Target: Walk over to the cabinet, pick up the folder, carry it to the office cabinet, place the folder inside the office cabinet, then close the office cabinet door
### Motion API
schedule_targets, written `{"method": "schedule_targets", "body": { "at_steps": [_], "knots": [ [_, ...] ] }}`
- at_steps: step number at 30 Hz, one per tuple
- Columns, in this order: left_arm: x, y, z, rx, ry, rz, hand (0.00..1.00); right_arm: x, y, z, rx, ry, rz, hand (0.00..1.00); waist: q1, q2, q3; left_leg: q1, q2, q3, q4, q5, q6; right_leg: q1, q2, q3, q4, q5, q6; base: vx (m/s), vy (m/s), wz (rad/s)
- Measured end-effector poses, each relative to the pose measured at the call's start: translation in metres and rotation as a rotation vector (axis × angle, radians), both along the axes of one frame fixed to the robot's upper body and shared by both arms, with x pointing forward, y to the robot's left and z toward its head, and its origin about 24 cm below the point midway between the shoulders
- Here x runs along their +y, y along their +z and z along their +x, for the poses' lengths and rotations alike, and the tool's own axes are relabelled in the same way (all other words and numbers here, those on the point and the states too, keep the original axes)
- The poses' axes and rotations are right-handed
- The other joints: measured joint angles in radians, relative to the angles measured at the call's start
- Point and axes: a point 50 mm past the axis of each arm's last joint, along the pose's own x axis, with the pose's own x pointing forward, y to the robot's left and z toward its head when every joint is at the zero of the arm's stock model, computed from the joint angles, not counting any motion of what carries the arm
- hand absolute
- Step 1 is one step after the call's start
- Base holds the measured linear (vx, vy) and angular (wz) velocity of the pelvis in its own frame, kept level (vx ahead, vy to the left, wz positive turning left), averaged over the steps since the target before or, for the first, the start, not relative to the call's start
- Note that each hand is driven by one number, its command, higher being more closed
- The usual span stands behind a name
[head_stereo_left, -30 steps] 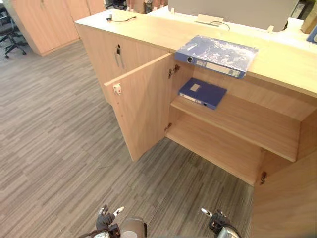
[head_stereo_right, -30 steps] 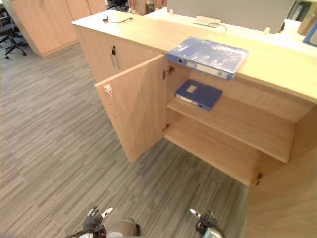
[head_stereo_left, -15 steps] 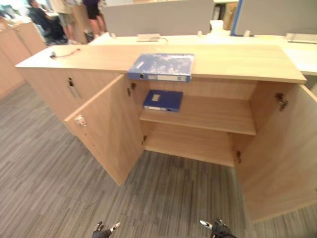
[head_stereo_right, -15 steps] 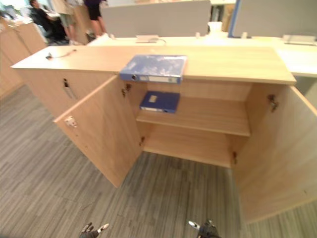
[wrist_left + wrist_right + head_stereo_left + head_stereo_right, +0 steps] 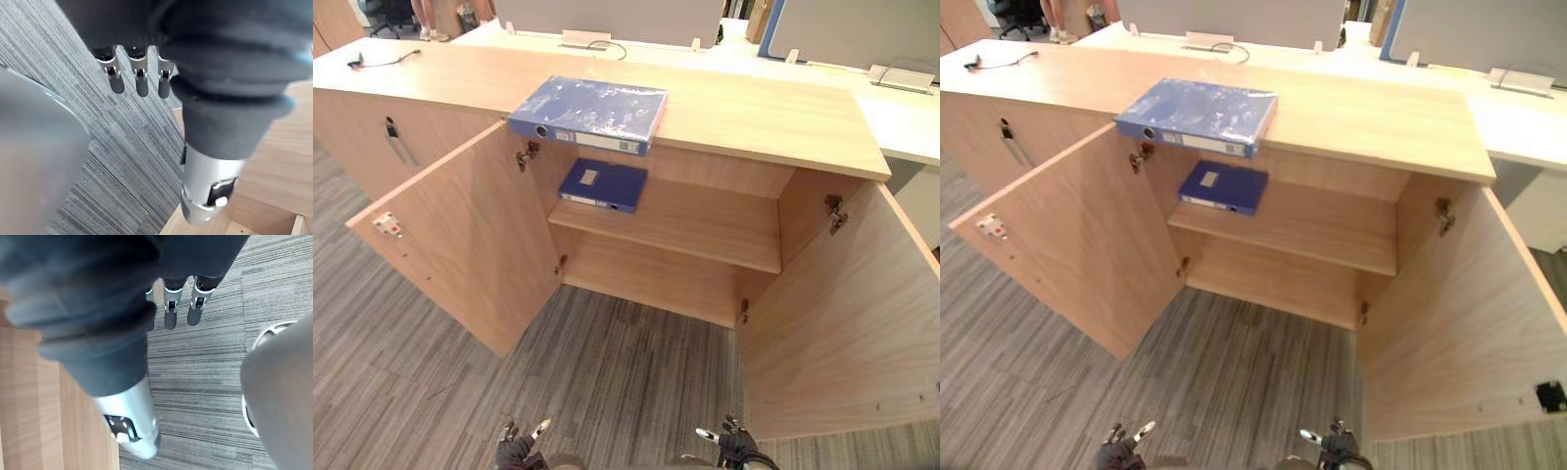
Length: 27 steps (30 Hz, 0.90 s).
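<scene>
A blue lever-arch folder [image 5: 587,113] lies on the cabinet top [image 5: 754,113], overhanging its front edge; the left hand [image 5: 136,81] and right hand [image 5: 171,313] hang low and empty, fingers loosely straight, so the robot should step closer and square up before reaching.

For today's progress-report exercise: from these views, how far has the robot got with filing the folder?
Done: it stands facing the open cabinet. In hand: nothing; the left hand and right hand hang open and empty. Left: lift the blue folder off the cabinet top, shelve it beside the second folder, close the left door and right door.
</scene>
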Motion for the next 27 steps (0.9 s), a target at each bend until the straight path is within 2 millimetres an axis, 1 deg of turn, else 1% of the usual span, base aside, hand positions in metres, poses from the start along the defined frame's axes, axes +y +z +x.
{"method": "schedule_targets", "body": {
  "at_steps": [1,2,3,4,5,6,7,8,9,10,12,13,14,15,16,17,19,20,21,23,24,27],
  "knots": [
    [0.001,0.0,0.0,-0.002,0.001,0.002,0.0,0.001,0.0,0.0,0.001,-0.007,0.004,0.0,0.004,0.0,0.002,-0.025,0.009,0.012,0.071,-0.001,0.001,0.024,0.006,0.006,-0.015,0.0,-0.001,0.37,-0.064,-0.32],
    [0.001,0.001,0.003,-0.011,-0.005,0.006,0.0,0.002,0.0,0.0,0.0,-0.019,0.009,0.0,0.016,-0.003,0.009,-0.054,0.015,0.054,0.141,-0.013,0.023,0.063,0.004,0.026,-0.039,-0.001,-0.005,0.26,-0.003,-0.4],
    [0.002,0.002,0.005,-0.015,-0.012,0.009,0.0,0.002,0.0,0.002,-0.001,-0.024,0.011,0.0,0.021,-0.008,0.011,-0.072,0.006,0.081,0.14,-0.024,0.041,0.082,-0.006,0.044,-0.052,-0.001,-0.005,0.4,0.07,-0.62],
    [0.002,0.003,0.008,-0.025,-0.024,0.013,0.0,0.003,0.0,0.009,-0.001,-0.025,0.015,0.0,0.025,-0.009,0.022,-0.104,-0.023,0.115,0.086,-0.042,0.064,0.11,-0.031,0.073,-0.063,-0.001,-0.005,0.35,0.107,-0.55],
    [0.002,0.003,0.009,-0.027,-0.021,0.012,0.0,0.004,0.0,0.011,0.001,-0.022,0.018,0.0,0.026,-0.01,0.025,-0.116,-0.04,0.118,0.047,-0.045,0.068,0.117,-0.046,0.084,-0.066,-0.001,-0.005,0.34,0.132,-0.54],
    [0.003,0.004,0.01,-0.034,-0.014,0.009,0.0,0.006,0.0,0.015,0.001,-0.019,0.021,0.0,0.031,-0.012,0.027,-0.138,-0.075,0.116,-0.035,-0.05,0.08,0.123,-0.068,0.099,-0.066,0.0,-0.003,0.34,0.196,-0.45],
    [0.002,0.004,0.011,-0.04,-0.003,0.001,0.0,0.007,0.0,0.018,-0.003,-0.015,0.024,0.0,0.038,-0.011,0.028,-0.159,-0.131,0.095,-0.213,-0.014,0.099,0.14,-0.102,0.114,-0.065,0.003,0.008,0.34,0.216,-0.39],
    [0.002,0.003,0.01,-0.038,0.0,-0.002,0.0,0.007,0.0,0.017,-0.001,-0.016,0.023,0.0,0.043,-0.008,0.026,-0.157,-0.151,0.08,-0.298,0.034,0.106,0.152,-0.11,0.116,-0.062,0.003,0.023,0.36,0.238,-0.27],
    [0.002,0.003,0.008,-0.034,0.002,-0.003,0.0,0.006,0.0,0.017,0.0,-0.016,0.023,0.0,0.046,-0.005,0.025,-0.154,-0.169,0.057,-0.368,0.132,0.113,0.165,-0.117,0.12,-0.059,0.003,0.031,0.39,0.251,-0.11],
    [0.01,0.003,0.008,-0.023,-0.008,0.018,0.0,0.016,-0.004,0.012,0.024,-0.006,0.048,0.0,0.055,-0.03,0.012,-0.117,-0.216,0.038,-0.409,0.193,0.133,0.171,-0.154,0.142,-0.06,0.002,0.08,0.45,0.269,-0.03],
    [0.011,0.002,0.009,-0.016,-0.027,0.024,0.0,0.017,-0.003,0.018,0.015,0.001,0.05,0.0,0.055,-0.038,0.009,-0.108,-0.232,0.03,-0.441,0.197,0.14,0.161,-0.158,0.161,-0.117,0.008,0.077,0.29,0.201,0.06],
    [0.011,0.002,0.009,-0.012,-0.026,0.024,0.0,0.016,-0.001,0.024,0.005,0.004,0.047,0.0,0.054,-0.036,0.014,-0.096,-0.242,0.017,-0.455,0.198,0.142,0.146,-0.159,0.167,-0.162,0.037,0.08,0.07,0.158,0.07],
    [0.013,0.0,0.006,0.003,-0.029,0.028,0.0,0.016,-0.001,0.026,0.003,0.011,0.045,0.0,0.054,-0.037,0.015,-0.072,-0.261,0.012,-0.468,0.196,0.145,0.129,-0.176,0.167,-0.18,0.085,0.105,0.08,0.165,0.13],
    [0.014,-0.001,0.003,0.02,-0.035,0.032,0.0,0.016,-0.002,0.024,0.012,0.018,0.042,0.0,0.049,-0.034,0.01,-0.038,-0.274,0.009,-0.495,0.196,0.147,0.146,-0.188,0.17,-0.168,0.091,0.12,0.06,0.06,0.05],
    [0.015,-0.004,-0.005,0.051,-0.048,0.037,0.0,0.017,-0.003,0.022,0.018,0.023,0.045,0.0,0.05,-0.03,-0.002,0.0,-0.282,0.01,-0.544,0.2,0.152,0.156,-0.194,0.183,-0.169,0.105,0.131,0.1,0.025,-0.02],
    [0.015,-0.005,-0.009,0.065,-0.048,0.034,0.0,0.018,-0.003,0.021,0.019,0.026,0.045,0.0,0.049,-0.029,-0.005,0.014,-0.285,0.014,-0.567,0.207,0.15,0.157,-0.198,0.188,-0.171,0.11,0.133,0.13,0.011,-0.2],
    [0.015,-0.007,-0.013,0.086,-0.055,0.034,0.0,0.016,-0.004,0.019,0.033,0.038,0.038,0.0,0.046,-0.026,-0.006,0.042,-0.288,0.023,-0.633,0.236,0.15,0.153,-0.201,0.193,-0.179,0.133,0.146,0.09,-0.031,-0.15],
    [0.016,-0.007,-0.014,0.096,-0.071,0.038,0.0,0.016,-0.006,0.013,0.058,0.038,0.04,0.0,0.042,-0.023,-0.008,0.061,-0.288,0.025,-0.678,0.258,0.15,0.15,-0.2,0.193,-0.182,0.146,0.149,0.06,-0.065,-0.1],
    [0.014,-0.008,-0.014,0.099,-0.084,0.036,0.0,0.014,-0.008,0.008,0.073,0.034,0.04,0.0,0.041,-0.023,-0.009,0.084,-0.288,0.028,-0.722,0.277,0.15,0.148,-0.199,0.194,-0.183,0.156,0.151,0.06,-0.06,-0.12],
    [0.014,-0.008,-0.014,0.101,-0.091,0.039,0.0,0.013,-0.008,0.007,0.077,0.036,0.035,0.0,0.039,-0.022,-0.009,0.106,-0.288,0.038,-0.763,0.297,0.15,0.147,-0.2,0.195,-0.185,0.163,0.149,0.04,-0.04,-0.16],
    [0.013,-0.008,-0.013,0.105,-0.112,0.046,0.0,0.009,-0.009,0.004,0.086,0.034,0.027,0.0,0.039,-0.02,-0.011,0.128,-0.29,0.047,-0.807,0.317,0.15,0.145,-0.202,0.197,-0.188,0.17,0.149,0.03,-0.018,-0.17],
    [0.012,-0.008,-0.011,0.104,-0.134,0.049,0.0,0.006,-0.009,0.002,0.09,0.032,0.019,0.0,0.035,-0.014,-0.016,0.131,-0.3,0.053,-0.852,0.343,0.155,0.12,-0.212,0.203,-0.181,0.171,0.148,0.01,0.022,-0.14]
  ]
}}
